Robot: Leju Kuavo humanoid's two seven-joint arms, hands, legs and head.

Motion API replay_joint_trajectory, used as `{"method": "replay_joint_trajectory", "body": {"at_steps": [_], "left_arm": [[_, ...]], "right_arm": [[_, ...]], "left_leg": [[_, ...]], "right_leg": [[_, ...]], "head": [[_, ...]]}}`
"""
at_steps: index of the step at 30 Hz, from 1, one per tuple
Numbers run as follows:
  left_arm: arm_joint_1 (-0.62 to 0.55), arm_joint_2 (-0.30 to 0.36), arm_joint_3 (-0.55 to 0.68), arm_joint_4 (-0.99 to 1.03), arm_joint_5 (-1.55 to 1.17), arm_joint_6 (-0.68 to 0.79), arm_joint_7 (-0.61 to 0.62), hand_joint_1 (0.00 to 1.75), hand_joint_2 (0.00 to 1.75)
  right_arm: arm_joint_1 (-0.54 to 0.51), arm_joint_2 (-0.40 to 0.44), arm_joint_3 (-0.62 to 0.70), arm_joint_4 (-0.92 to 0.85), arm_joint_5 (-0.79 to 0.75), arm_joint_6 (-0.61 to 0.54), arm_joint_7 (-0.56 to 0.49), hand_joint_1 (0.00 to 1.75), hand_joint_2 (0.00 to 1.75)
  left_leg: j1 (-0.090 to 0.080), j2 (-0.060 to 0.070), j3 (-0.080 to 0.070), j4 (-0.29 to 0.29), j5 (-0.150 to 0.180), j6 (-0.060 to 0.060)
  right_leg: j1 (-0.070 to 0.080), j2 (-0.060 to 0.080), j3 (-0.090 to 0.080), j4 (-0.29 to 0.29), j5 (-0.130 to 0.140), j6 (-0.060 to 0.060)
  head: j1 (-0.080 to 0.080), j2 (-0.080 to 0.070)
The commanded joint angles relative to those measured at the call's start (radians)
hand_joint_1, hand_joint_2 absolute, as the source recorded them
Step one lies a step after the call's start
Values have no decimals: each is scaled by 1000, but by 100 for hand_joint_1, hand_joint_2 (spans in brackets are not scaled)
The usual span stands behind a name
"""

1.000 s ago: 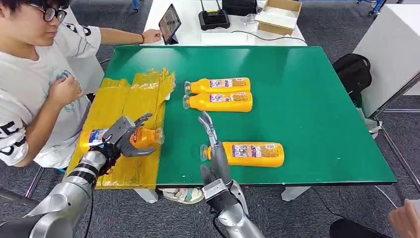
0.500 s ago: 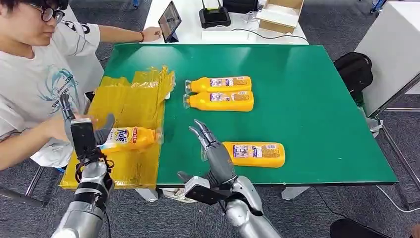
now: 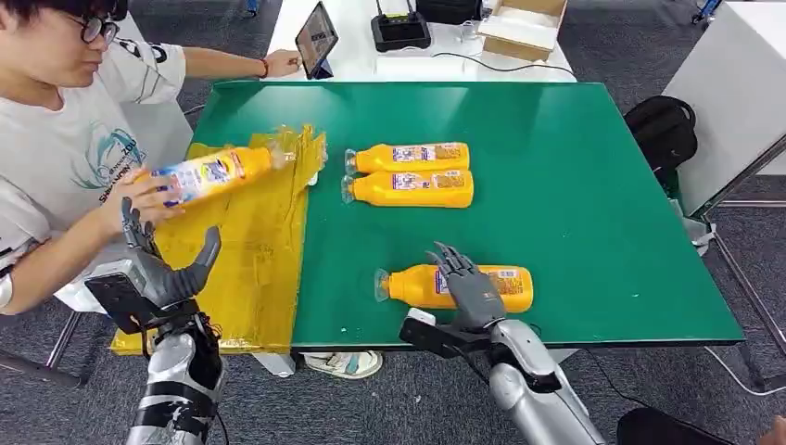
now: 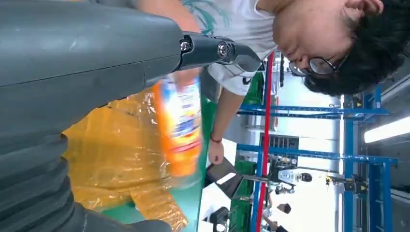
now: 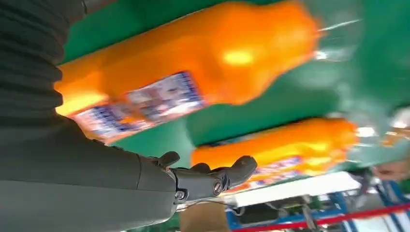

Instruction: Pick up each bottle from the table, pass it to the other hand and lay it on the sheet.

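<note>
Over the label of the nearest orange bottle (image 3: 459,286), the robot's right hand (image 3: 466,285) has its fingers open above it; they are not closed around the bottle. That bottle lies on its side near the front edge of the green table (image 3: 575,158). Two more orange bottles (image 3: 409,173) lie side by side, touching, farther back at the table's middle. The left hand (image 3: 158,269) is raised by the front corner of the yellow sheet (image 3: 250,241), fingers spread and holding nothing. A seated person's hand (image 3: 148,204) holds a fourth bottle (image 3: 211,171) above the sheet's far end.
</note>
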Motion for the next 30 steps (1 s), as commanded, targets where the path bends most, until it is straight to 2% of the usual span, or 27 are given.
{"method": "replay_joint_trajectory", "body": {"at_steps": [1,17,21,30], "left_arm": [[20,-12,4,61,-55,-8,4,0,175],[15,-10,-5,106,-80,-9,4,0,175],[14,-8,-19,139,-97,-15,4,0,175],[3,-15,-17,220,-95,-46,4,0,175]], "right_arm": [[-3,-89,-50,42,6,43,24,0,175],[-12,-81,-55,69,9,46,27,0,175],[-29,-72,-72,148,12,38,33,0,175],[-112,-55,-130,316,8,34,68,0,175]], "left_leg": [[0,-1,4,-1,-1,1],[0,1,3,-1,-1,1],[0,1,6,-2,-2,1],[0,1,3,-1,0,1]], "right_leg": [[0,-3,4,-1,-2,-2],[1,-1,3,-1,-1,-2],[1,-1,7,-2,-2,-3],[1,0,3,-1,0,-2]], "head": [[0,0],[0,0],[0,0],[0,0]]}}
